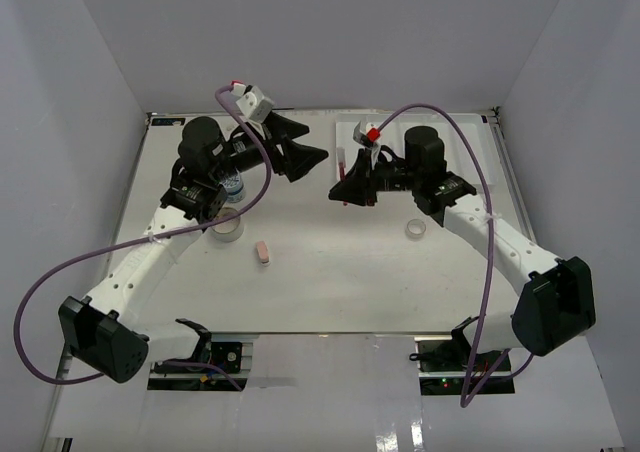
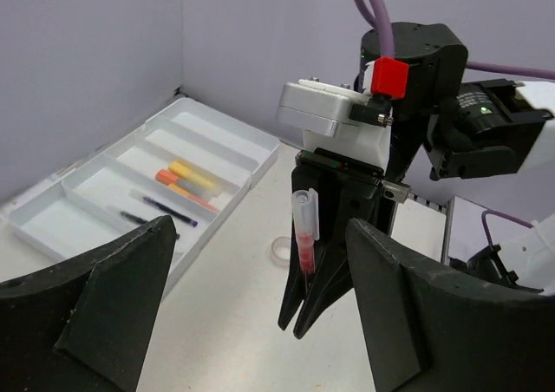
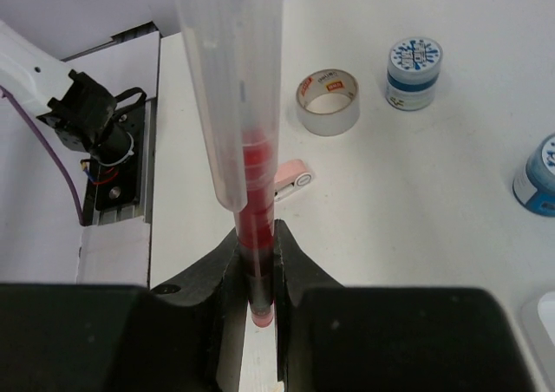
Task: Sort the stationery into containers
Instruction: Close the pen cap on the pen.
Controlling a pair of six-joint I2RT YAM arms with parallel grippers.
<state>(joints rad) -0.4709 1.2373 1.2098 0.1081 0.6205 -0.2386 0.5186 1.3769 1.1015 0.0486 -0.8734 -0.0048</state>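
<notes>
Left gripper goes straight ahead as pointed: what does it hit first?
Likely the red pen, upright in the right gripper, centred ahead of the left gripper's open jaws. Gap between them unclear.

I work in a robotics lab test cell: plain pale lilac panel walls box in a flat white tabletop, with thick purple cable and bare red-and-blue wiring at the edge.

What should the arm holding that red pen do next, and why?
Probably carry the right gripper over the white tray and lower the red pen into the compartment with the thin dark pens. The gripper is shut on the pen, holding it upright above the table, and similar pens already lie in that compartment.
</notes>
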